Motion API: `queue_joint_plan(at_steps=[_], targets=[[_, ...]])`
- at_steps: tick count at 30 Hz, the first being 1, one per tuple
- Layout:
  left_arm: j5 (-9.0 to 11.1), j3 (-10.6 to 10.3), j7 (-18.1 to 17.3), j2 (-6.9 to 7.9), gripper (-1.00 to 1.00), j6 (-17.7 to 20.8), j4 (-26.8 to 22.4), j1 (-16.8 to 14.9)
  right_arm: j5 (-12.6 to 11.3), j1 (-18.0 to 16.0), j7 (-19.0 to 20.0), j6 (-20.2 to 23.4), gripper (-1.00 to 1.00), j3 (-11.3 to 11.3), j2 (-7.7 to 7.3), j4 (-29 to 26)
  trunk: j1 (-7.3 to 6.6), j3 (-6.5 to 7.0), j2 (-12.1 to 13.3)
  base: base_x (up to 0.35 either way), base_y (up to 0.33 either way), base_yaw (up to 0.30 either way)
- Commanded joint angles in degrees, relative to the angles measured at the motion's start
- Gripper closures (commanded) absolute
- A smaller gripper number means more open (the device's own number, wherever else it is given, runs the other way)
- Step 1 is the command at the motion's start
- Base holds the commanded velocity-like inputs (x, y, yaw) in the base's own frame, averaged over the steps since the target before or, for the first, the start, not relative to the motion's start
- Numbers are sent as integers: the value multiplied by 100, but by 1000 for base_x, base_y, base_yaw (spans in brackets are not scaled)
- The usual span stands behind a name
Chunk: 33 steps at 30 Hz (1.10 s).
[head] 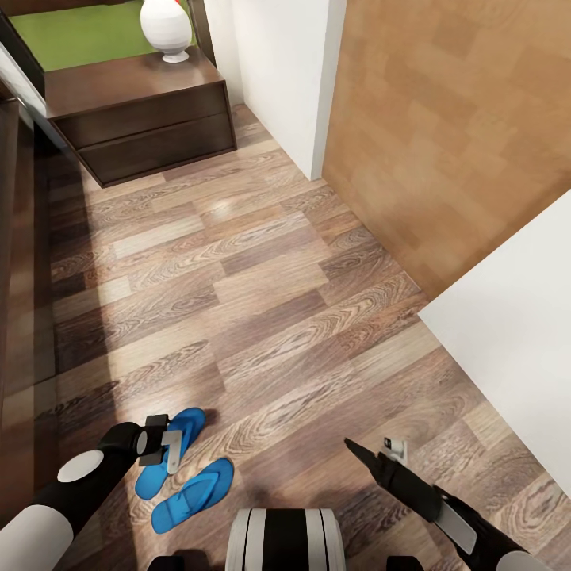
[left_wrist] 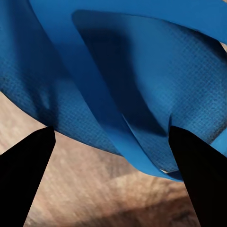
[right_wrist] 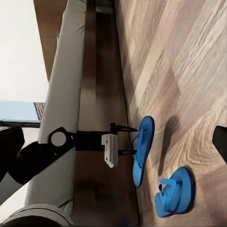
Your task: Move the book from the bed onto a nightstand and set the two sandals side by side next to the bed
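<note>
Two bright blue sandals lie on the wood floor near the bed's side. My left gripper [head: 168, 438] hangs open right over the sandal nearer the bed [head: 181, 432]. In the left wrist view its black fingers [left_wrist: 28, 165] stand wide apart just short of that sandal's strap and sole [left_wrist: 142, 85]. The other sandal [head: 193, 493] lies beside it, at a slight angle. My right gripper [head: 355, 449] hovers open and empty over bare floor to the right. The right wrist view shows the left gripper [right_wrist: 126, 140], both sandals [right_wrist: 142, 149] [right_wrist: 175, 191] and the bed [right_wrist: 66, 94]. The book is out of view.
A dark-brown nightstand [head: 143, 119] with a white lamp base [head: 166, 28] stands at the far left. The bed's dark frame [head: 20, 262] runs down the left edge. A white wall [head: 277, 71] and a wooden door [head: 452, 135] close off the right.
</note>
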Motion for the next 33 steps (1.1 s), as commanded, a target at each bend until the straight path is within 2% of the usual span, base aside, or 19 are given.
queue_joint_plan(at_steps=[1, 5, 16, 27, 33], targets=[[-9, -23, -23, 6, 100, 42, -11, -3, -60, 28, 11, 36, -100, 46, -18, -66, -1, -3, -2, 0, 0, 0], [-8, -23, -23, 6, 100, 42, -11, -3, -64, 116, 6, 43, -100, 56, -57, -276, -1, -3, -2, 0, 0, 0], [-8, -23, -17, 6, 100, 42, -11, -3, -72, 145, 0, 47, -100, 53, -70, -351, -1, -3, -2, 0, 0, 0], [-3, -23, -6, 6, 100, 42, -11, -3, -90, 152, -7, 54, -100, 42, -71, -319, 27, -247, -16, 0, 0, 0], [-11, -23, -5, 6, 100, 42, -11, -3, -92, 148, -12, 54, -100, 42, -71, -306, 27, -247, -16, 0, 0, 0]])
